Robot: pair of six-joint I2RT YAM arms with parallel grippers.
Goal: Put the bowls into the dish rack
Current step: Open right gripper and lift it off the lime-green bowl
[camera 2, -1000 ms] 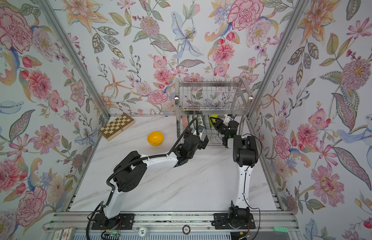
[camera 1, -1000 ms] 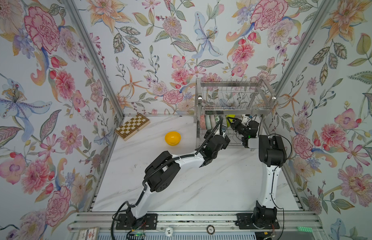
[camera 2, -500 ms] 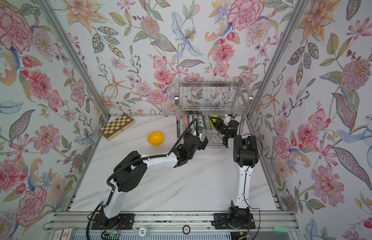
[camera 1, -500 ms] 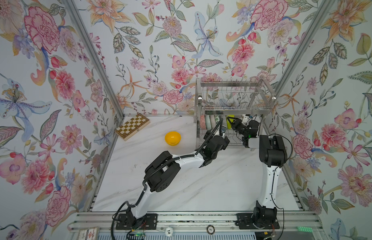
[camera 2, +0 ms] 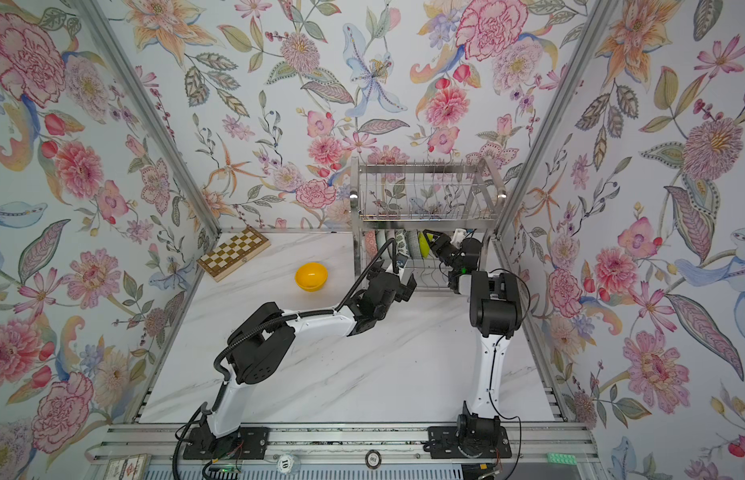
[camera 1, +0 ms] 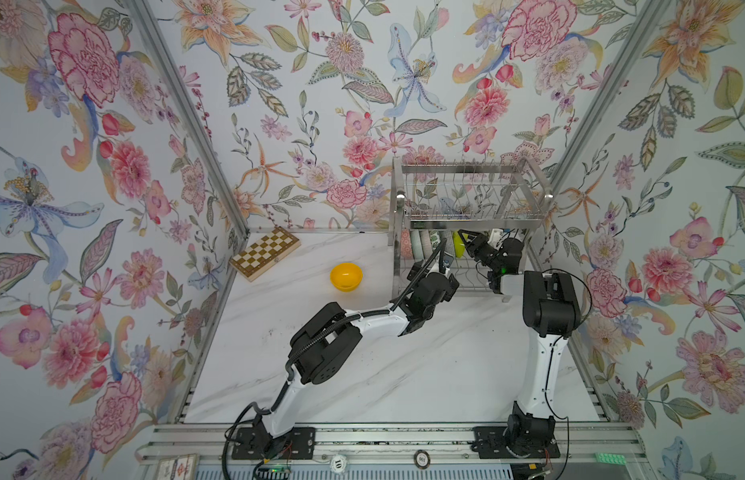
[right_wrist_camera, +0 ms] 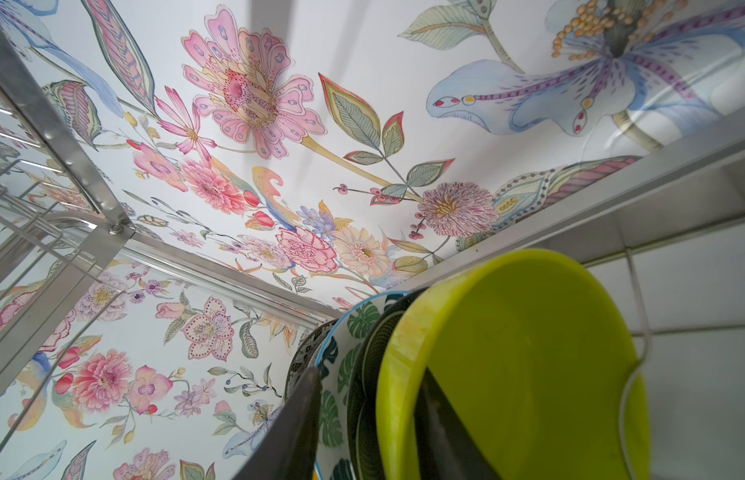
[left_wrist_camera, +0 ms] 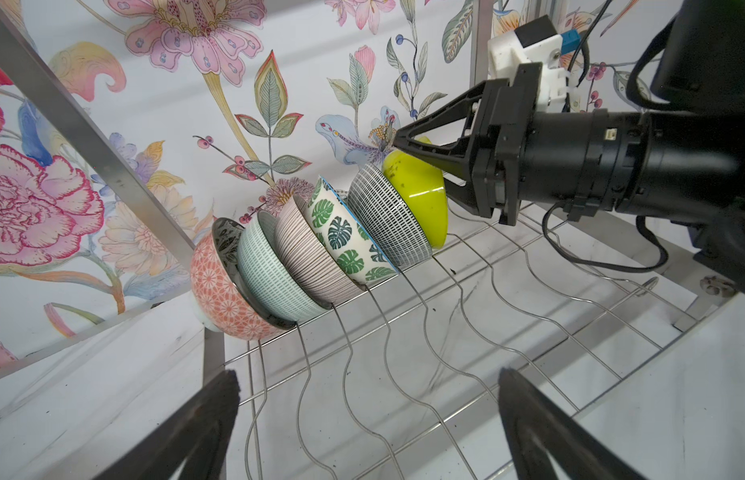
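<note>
Top views: the orange-yellow bowl [camera 1: 346,276] sits alone on the surface [camera 1: 362,374], well apart from the dish rack [camera 1: 466,168]; it is the one left to load.
Left wrist: the left gripper [left_wrist_camera: 368,376] has its jaws spread wide and empty before the lower shelf. The lime green bowl [left_wrist_camera: 420,199] stands on edge, leaning on its neighbours, with a slot holding it.
Right wrist: the right gripper [right_wrist_camera: 371,374] has its jaws astride the lime rim, seemingly slack. This is probably a release, since the shelf carries the bowl.
</note>
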